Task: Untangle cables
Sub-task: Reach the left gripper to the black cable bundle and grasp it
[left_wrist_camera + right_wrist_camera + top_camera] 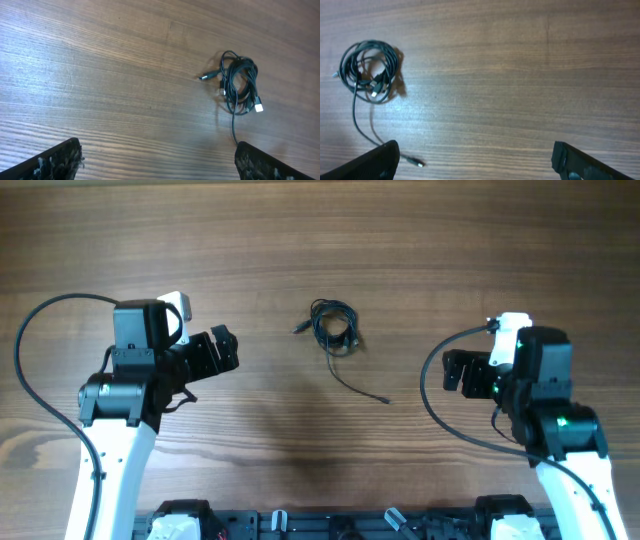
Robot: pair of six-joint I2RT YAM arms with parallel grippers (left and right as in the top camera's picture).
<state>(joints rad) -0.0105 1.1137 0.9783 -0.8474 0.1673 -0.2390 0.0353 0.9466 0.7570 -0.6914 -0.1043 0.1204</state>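
The cables lie as one small coiled bundle of thin black wires at the middle of the wooden table, with one strand trailing down-right to a plug end. In the left wrist view the cables sit upper right, small metallic plugs sticking out. In the right wrist view the cables sit upper left, a loose plug end near the left finger. My left gripper stands open well left of the bundle, nothing between its fingers. My right gripper stands open well right of it, also empty.
Thick black arm cables loop beside each arm, one at the left and one at the right. The robot bases line the table's near edge. Bare wood table surrounds the bundle.
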